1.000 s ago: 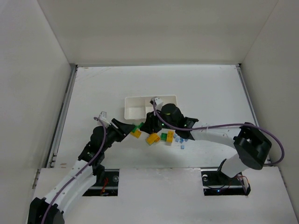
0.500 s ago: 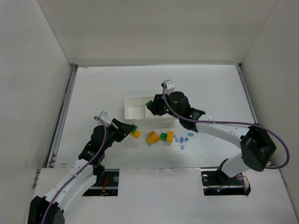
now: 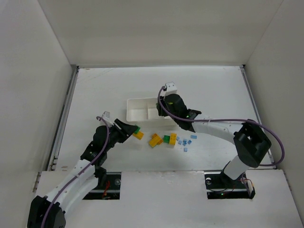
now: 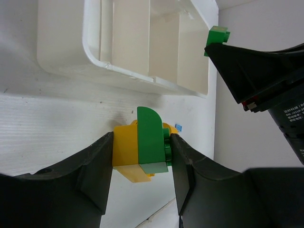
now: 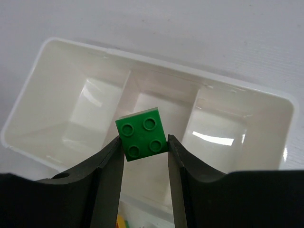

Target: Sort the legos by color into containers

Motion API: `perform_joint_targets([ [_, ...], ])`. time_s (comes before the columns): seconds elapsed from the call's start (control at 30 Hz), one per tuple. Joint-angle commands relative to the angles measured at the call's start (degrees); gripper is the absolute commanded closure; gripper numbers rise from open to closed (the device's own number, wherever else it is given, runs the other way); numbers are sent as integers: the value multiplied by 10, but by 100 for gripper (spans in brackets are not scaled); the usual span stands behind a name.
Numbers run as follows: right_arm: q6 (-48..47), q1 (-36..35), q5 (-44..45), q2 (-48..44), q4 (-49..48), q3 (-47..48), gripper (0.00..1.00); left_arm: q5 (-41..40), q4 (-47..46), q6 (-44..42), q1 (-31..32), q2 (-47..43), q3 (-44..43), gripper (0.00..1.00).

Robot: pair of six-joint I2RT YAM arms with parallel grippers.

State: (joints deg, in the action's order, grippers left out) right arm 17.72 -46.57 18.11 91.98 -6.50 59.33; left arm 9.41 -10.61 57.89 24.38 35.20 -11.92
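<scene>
1. The white tray (image 3: 137, 113) lies near the middle of the table (image 3: 95, 90). Its long axis runs from 9 to 3 o'clock, with three compartments in a row along that line.
2. The right gripper (image 5: 142, 140) hangs over the tray. Its jaws stand partly apart, clamped on a square green brick (image 5: 141, 137), one jaw flat against each opposite side.
3. That brick's four studs face the wrist camera. It is turned a little out of square with the tray walls and, from the wrist, sits over the middle compartment (image 5: 161, 105).
4. The left gripper (image 4: 141, 148) is at about 7 o'clock from the tray, just off its near left corner. Its jaws are narrowly apart and clamped on a two-brick piece (image 3: 137, 132).
5. In that piece, a yellow brick (image 4: 124, 152) lies against one jaw and a green part (image 4: 151, 137) with one rounded corner lies against the other. The two layers sit side by side across the grip, and small green studs show on the side facing that jaw.
6. From above, the green part is on the 12 o'clock side of the yellow. The piece hangs clear of the table.
7. Loose legos lie on the table at about 5 to 6 o'clock from the tray.
   - A yellow block (image 3: 155, 140) lies askew, its long axis running roughly from 8 to 2 o'clock.
   - At its 3 o'clock side, a small green one (image 3: 166, 138) touches another yellow one (image 3: 173, 138).
   - Tiny pale blue bits (image 3: 183, 141) are scattered further toward 3 o'clock.
</scene>
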Motion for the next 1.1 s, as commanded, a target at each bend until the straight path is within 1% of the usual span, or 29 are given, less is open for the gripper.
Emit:
perform_joint_targets([
  [0.0, -13, 6, 82, -8, 6, 10, 68, 3, -40, -7, 4, 5, -22, 84],
  [0.07, -9, 13, 103, -11, 11, -3, 67, 3, -45, -7, 4, 9, -22, 84],
  [0.13, -7, 16, 106, -13, 11, -11, 64, 3, -52, -7, 4, 16, -23, 84],
  [0.27, -4, 19, 121, -19, 5, -21, 47, 3, -68, -4, 9, 29, -32, 84],
  [0.37, -6, 21, 121, -29, 5, -21, 39, 3, -77, -1, 16, 36, -40, 84],
  [0.5, -4, 19, 118, -51, 8, -29, 34, -2, -86, 1, 24, 43, -46, 84],
  [0.57, 0, 19, 113, -71, 5, -39, 34, -5, -91, 3, 28, 44, -48, 84],
  [0.6, 6, 14, 107, -85, 5, -44, 37, -6, -93, 3, 29, 43, -48, 84],
  [0.67, 26, -1, 77, -114, 4, -57, 48, -7, -102, 6, 31, 40, -47, 84],
  [0.7, 41, -11, 52, -127, 3, -64, 55, -7, -108, 8, 31, 37, -46, 84],
  [0.73, 59, -22, 22, -140, -3, -74, 59, -7, -117, 10, 31, 34, -45, 84],
  [0.8, 104, -50, -45, -162, -33, -99, 60, -8, -138, 16, 30, 28, -42, 83],
  [0.83, 120, -58, -59, -169, -50, -109, 59, -11, -150, 20, 30, 24, -39, 83],
  [0.87, 146, -71, -76, -180, -81, -128, 53, -14, -163, 25, 30, 22, -36, 83],
  [0.93, 187, -81, -95, -193, -129, -156, 33, -23, -185, 37, 32, 15, -33, 83],
  [0.97, 202, -82, -102, -198, -145, -166, 25, -26, -193, 42, 33, 13, -32, 83],
  [1.0, 210, -82, -105, -203, -155, -175, 20, -28, -201, 47, 33, 10, -31, 83],
  [1.07, 221, -84, -112, -209, -173, -187, 18, -31, -209, 53, 33, 7, -30, 83],
])
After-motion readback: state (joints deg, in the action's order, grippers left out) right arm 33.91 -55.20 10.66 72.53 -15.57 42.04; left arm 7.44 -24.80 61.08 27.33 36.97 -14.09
